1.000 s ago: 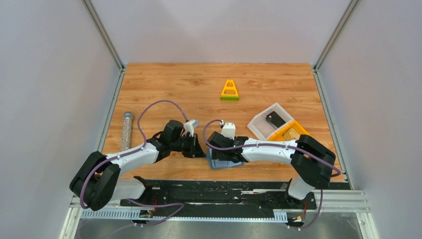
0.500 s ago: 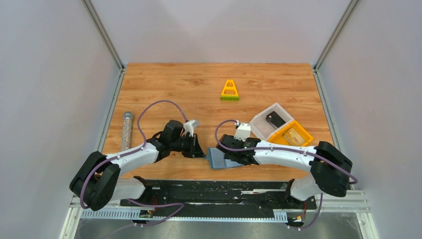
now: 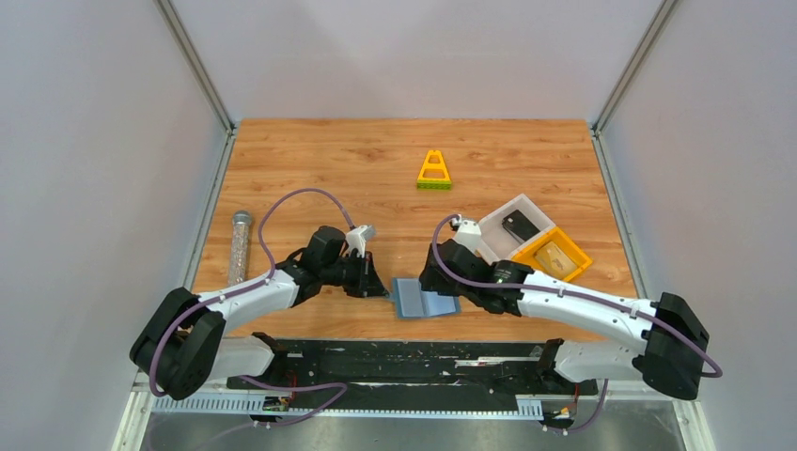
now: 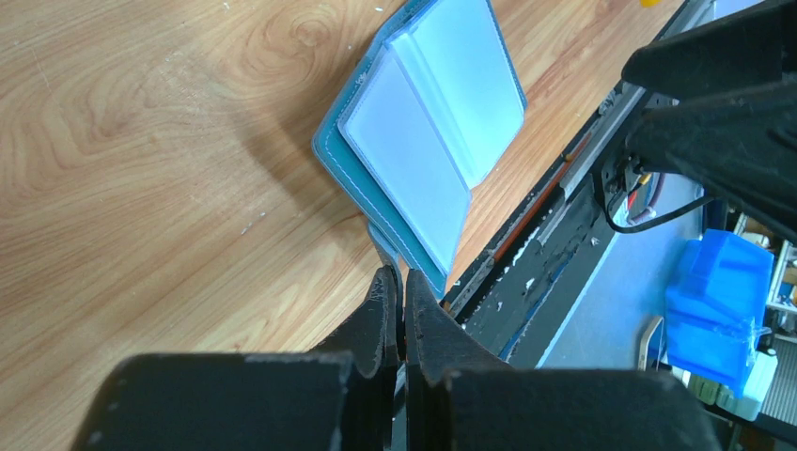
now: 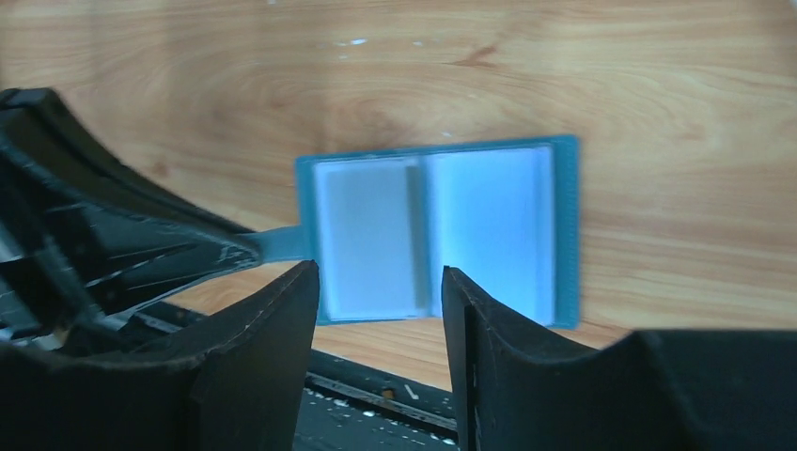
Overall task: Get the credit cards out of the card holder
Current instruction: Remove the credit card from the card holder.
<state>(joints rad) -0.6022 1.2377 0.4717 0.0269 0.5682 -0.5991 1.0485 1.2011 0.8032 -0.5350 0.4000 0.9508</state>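
Where the card holder [image 3: 425, 301] [image 4: 423, 141] [image 5: 437, 230] lies spread open and flat on the desk [image 3: 320, 160], its two pale pocket panels face up, and whether cards sit inside them cannot be told. The left jaws are pinched closed on the small tab [image 5: 277, 244] at the holder's left edge. The right jaws stand partly open with nothing between them, hovering over the holder's right side. Behind the holder and to its right, a dark card [image 3: 518, 224] lies in a white bin [image 3: 484, 235], with a yellow bin [image 3: 578, 256] touching it. A yellow triangle [image 3: 433, 171] stands well behind the holder.
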